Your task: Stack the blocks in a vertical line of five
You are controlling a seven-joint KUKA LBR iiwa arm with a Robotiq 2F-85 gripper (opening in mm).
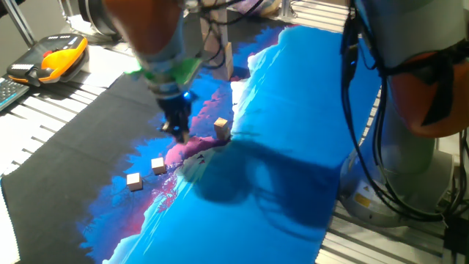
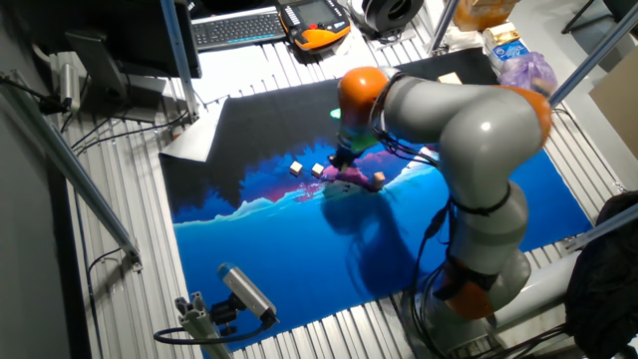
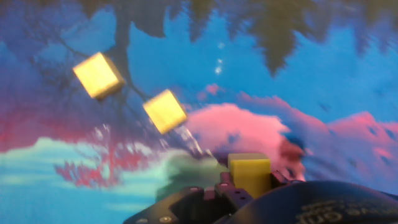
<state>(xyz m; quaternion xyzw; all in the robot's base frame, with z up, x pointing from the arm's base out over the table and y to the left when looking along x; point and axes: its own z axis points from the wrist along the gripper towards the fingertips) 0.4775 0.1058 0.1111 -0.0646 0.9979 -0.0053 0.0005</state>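
Note:
My gripper [image 1: 179,133] hangs low over the pink part of the mat, fingers pointing down. In the hand view a small tan block [image 3: 250,173] sits between my fingertips, and the gripper looks shut on it. Two loose blocks lie on the mat to one side of the gripper, the nearer block [image 1: 157,166] [image 3: 165,111] and the farther block [image 1: 134,180] [image 3: 98,74]. On the other side stands a short block stack [image 1: 221,128], which looks two high. In the other fixed view the loose blocks [image 2: 296,169] [image 2: 318,172] and the stack [image 2: 379,179] flank the gripper [image 2: 344,165].
The blue, pink and black printed mat [image 1: 293,169] covers the table. An orange-and-black handset [image 1: 51,60] lies at the far left beyond the mat. The robot's base and cables [image 1: 410,110] stand at the right. A camera on a mount [image 2: 244,291] sits by the mat's near edge.

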